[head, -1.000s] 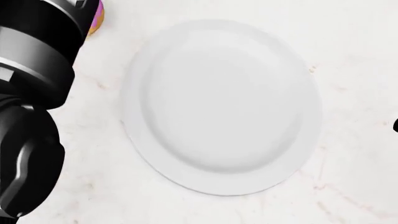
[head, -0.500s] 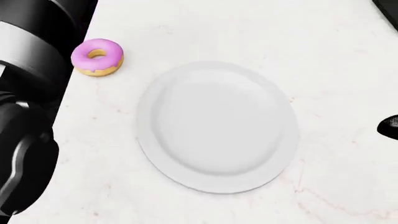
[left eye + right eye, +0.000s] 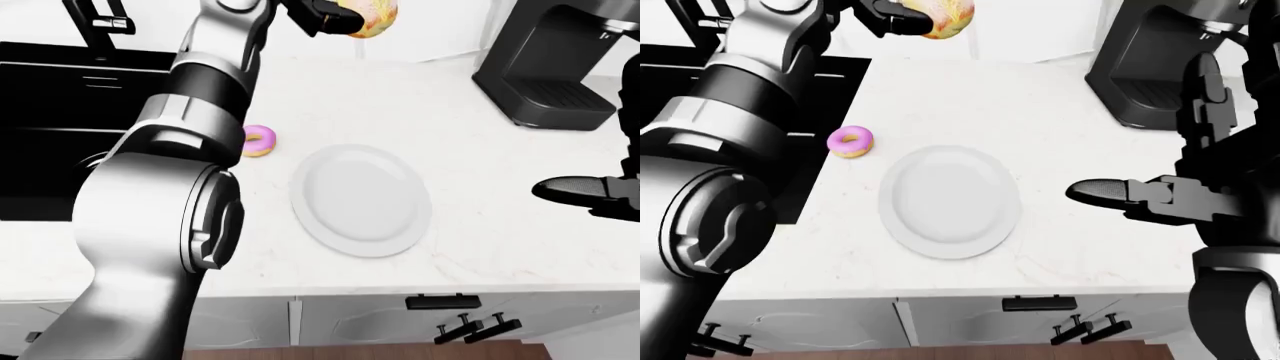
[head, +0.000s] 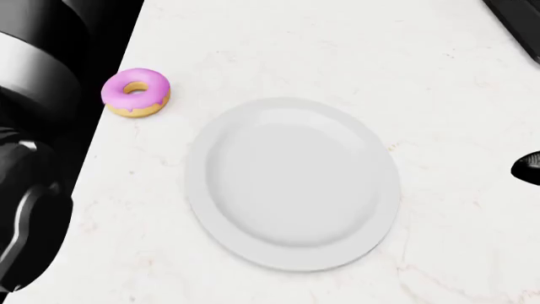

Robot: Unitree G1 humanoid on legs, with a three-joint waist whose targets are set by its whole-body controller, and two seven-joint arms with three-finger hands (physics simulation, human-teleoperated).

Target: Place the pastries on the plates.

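Note:
A white plate (image 4: 294, 183) lies on the marble counter, bare. A pink-iced donut (image 4: 135, 92) rests on the counter just left of the plate. At the top of the eye views my left hand (image 3: 335, 16) is raised high above the counter, shut on a yellow-pink pastry (image 3: 368, 16). My right hand (image 3: 1110, 193) hovers over the counter to the right of the plate, fingers stretched out and holding nothing. In the head view only its dark tip (image 4: 528, 168) shows at the right edge.
A black coffee machine (image 3: 545, 71) stands at the upper right of the counter. A black sink (image 3: 60, 135) with a faucet lies left of my left arm. Cabinet fronts with dark handles (image 3: 470, 326) run below the counter edge.
The head camera has pulled back: the plate looks smaller and sits lower in the view. The donut, first almost hidden behind my left arm, now shows whole.

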